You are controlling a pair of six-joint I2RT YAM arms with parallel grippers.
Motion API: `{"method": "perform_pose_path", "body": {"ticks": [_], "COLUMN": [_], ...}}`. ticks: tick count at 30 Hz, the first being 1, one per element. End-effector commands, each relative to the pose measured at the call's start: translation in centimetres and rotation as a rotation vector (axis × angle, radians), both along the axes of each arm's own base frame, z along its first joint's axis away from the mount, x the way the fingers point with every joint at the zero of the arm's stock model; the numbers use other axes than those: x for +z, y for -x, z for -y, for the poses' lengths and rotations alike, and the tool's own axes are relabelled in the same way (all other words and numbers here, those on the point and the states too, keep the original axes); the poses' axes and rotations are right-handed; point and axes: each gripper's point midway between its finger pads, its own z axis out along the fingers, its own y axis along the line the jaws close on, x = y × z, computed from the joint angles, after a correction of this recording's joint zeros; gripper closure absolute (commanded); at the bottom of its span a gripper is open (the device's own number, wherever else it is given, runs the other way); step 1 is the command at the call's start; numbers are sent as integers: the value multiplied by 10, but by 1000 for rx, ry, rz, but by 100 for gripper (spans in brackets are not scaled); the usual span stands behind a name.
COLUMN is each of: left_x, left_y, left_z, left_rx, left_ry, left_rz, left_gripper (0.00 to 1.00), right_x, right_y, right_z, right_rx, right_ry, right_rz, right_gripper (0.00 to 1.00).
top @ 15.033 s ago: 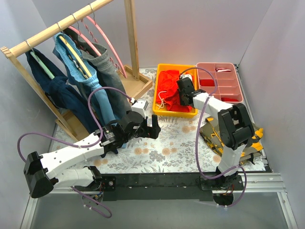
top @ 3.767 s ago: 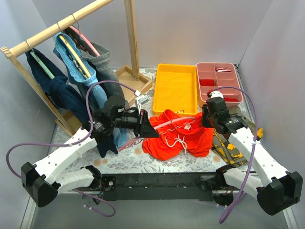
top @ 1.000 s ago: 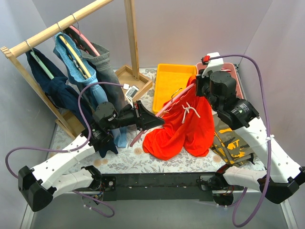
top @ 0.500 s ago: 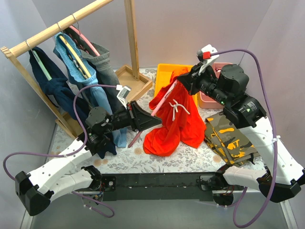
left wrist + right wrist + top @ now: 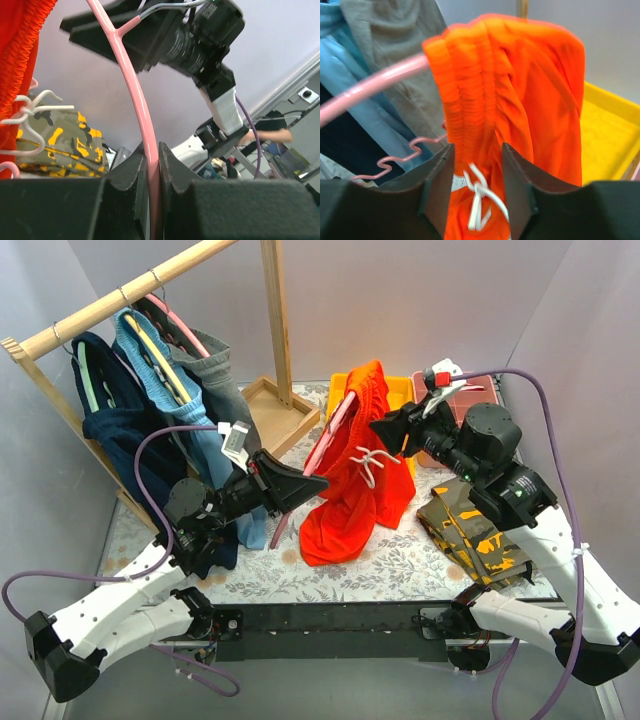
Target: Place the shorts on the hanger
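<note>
Left arm stretched toward centre, left end effector (image 5: 316,478) clamped on tilted hanger (image 5: 331,429), shorts (image 5: 350,490) draped over its upper end, right end effector (image 5: 386,430) fingers apart just beside waistband, floral counter (image 5: 400,560), clothes rack (image 5: 120,300) at 10 o'clock.

The shorts (image 5: 352,480) now hang higher at the centre of the frame, draped over the hanger (image 5: 328,435). The left gripper (image 5: 316,478) holds the hanger steeper than before. The right gripper (image 5: 382,428) has parted its jaws, just right of the waistband. The camouflage garment (image 5: 478,525) at lower right lies uncovered.
</note>
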Motion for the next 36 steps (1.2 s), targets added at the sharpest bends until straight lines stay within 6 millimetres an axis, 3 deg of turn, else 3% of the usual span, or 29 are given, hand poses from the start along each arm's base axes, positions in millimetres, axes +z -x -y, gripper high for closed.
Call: {"method": "perform_pose_path", "body": {"ticks": [1,2,3,6,7,11,12,15,20,26,27,34,36], "left_x": [63,66,67,70,69,79,81,88,92,98,99,103,104], "left_y": [1,0,-1,-10,-14,-21,-22,-17,-11,-5,-5,-3,-3], "left_z": [-22,-21,-20,-13,-8,-2,0,13,29,33,33,35,35], "left_rx": [110,109,108,127,138,169,173,157,156,157,156,153,148], "left_ry": [192,201,204,211,204,231,235,241,237,258,263,267,265], "left_rz": [220,230,234,237,234,252,256,276,286,282,283,280,284], "left_gripper": [100,100,100,100,100,100,100,100,100,100,100,100,100], "right_x": [-12,-13,-37,-51,-72,-80,-70,-82,-118,-134,-122,-101,-107], "right_y": [-1,2,4,14,15,21,27,30,-2,-31,-34,-36,-39], "right_z": [12,9,3,-8,-9,-16,-27,-45,-38,-21,-21,-34,-37], "right_rx": [-102,-87,-79,-42,-72,-87,-51,-70,-275,-500,-491,-467,-502], "right_ry": [-89,-117,-149,-268,-265,-351,-390,-393,-458,-641,-718,-816,-815], "right_rz": [-107,-117,-195,-257,-286,-296,-279,-303,-334,-370,-340,-258,-283], "right_gripper": [46,45,44,43,42,40,40,39,28,15,14,9,7]}}
